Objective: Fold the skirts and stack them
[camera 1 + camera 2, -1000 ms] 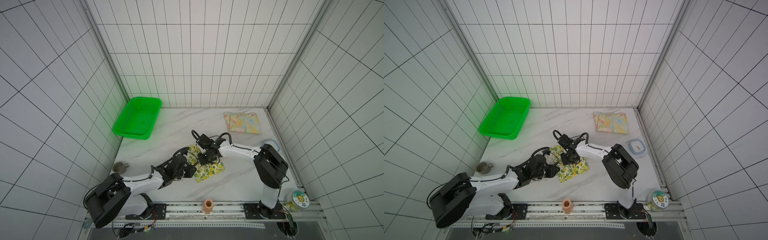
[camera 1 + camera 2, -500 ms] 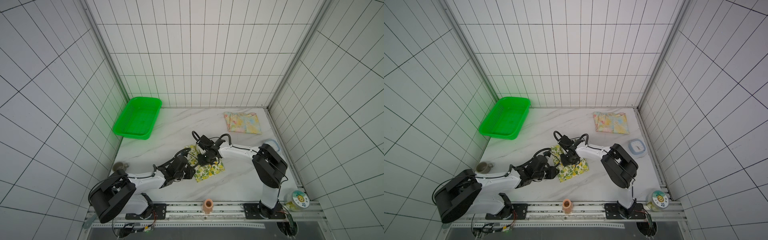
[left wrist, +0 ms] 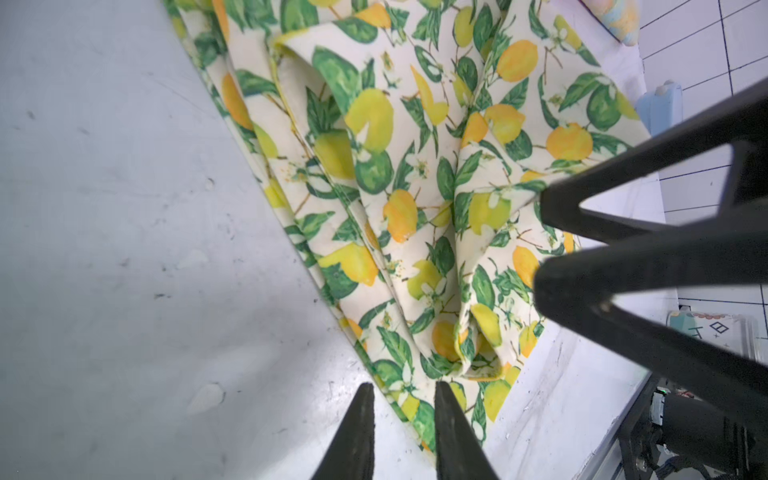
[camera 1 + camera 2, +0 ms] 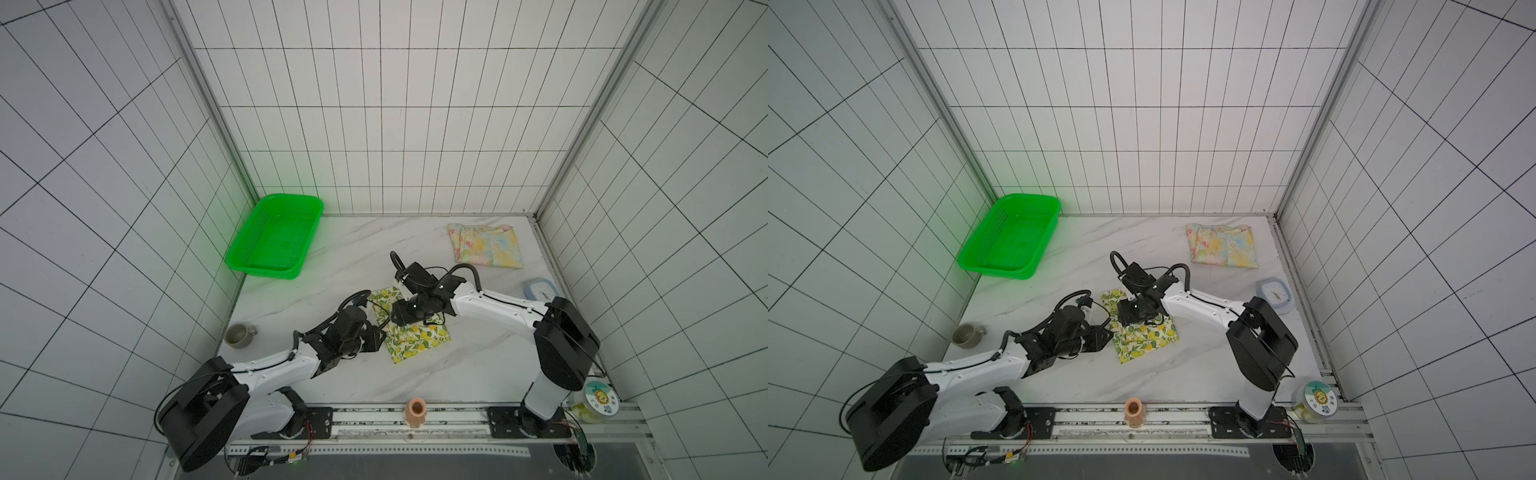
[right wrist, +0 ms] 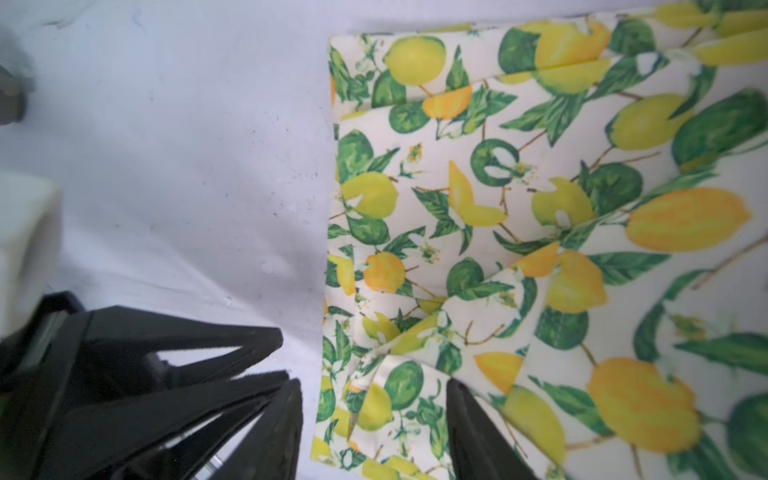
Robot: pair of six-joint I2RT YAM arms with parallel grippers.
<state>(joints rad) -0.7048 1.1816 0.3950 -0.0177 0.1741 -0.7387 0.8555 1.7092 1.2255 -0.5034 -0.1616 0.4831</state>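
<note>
Left of the lemon skirt [image 4: 419, 338] sit a cup [image 4: 239, 334] and green basket [image 4: 266, 272].

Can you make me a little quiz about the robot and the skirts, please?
1. Fill in: in both top views, the flowery skirt lies at the back ___ corner of the table.
2. True or false: a skirt lies in the basket.
3. The left hand and right hand are nearest which? A) lemon skirt B) flowery skirt C) basket
Key: 1 right; 2 false; 3 A.
</note>
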